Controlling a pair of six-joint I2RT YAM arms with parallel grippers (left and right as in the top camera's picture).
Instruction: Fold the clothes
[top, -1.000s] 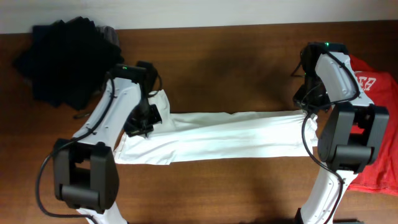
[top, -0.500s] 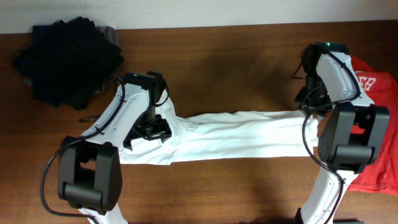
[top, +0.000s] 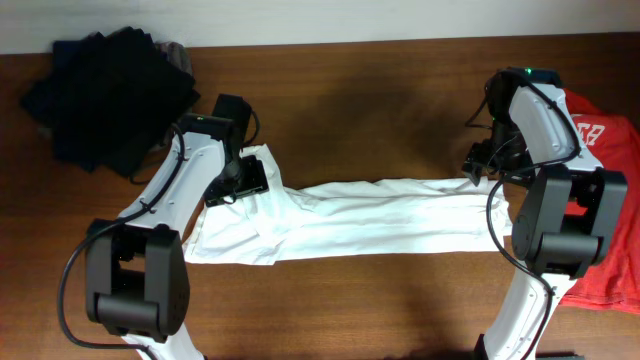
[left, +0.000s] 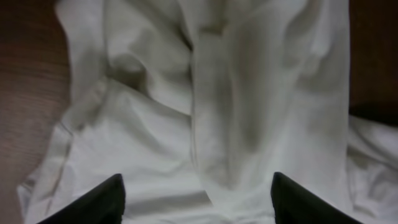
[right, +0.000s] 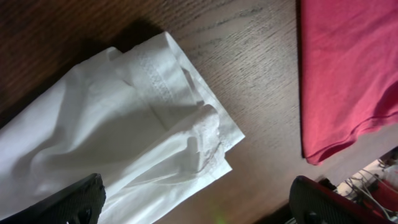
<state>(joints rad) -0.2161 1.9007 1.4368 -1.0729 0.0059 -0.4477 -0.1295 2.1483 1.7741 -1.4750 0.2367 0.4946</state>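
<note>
Wooden counter (top: 380, 110): white T-shirt (top: 380, 215) lying as a long folded band across the middle. Left gripper (left: 196, 199), jaws apart, over its left end; right gripper (right: 199, 204), jaws apart, at its right end. Neither holds anything.

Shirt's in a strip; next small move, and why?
Probably lower the left gripper and pinch the white T-shirt at its left end: it lies as a long strip, this and the right gripper are open, holding nothing, so an end-over-end fold seems due.

dim warm light, soft blurry left wrist view
</note>
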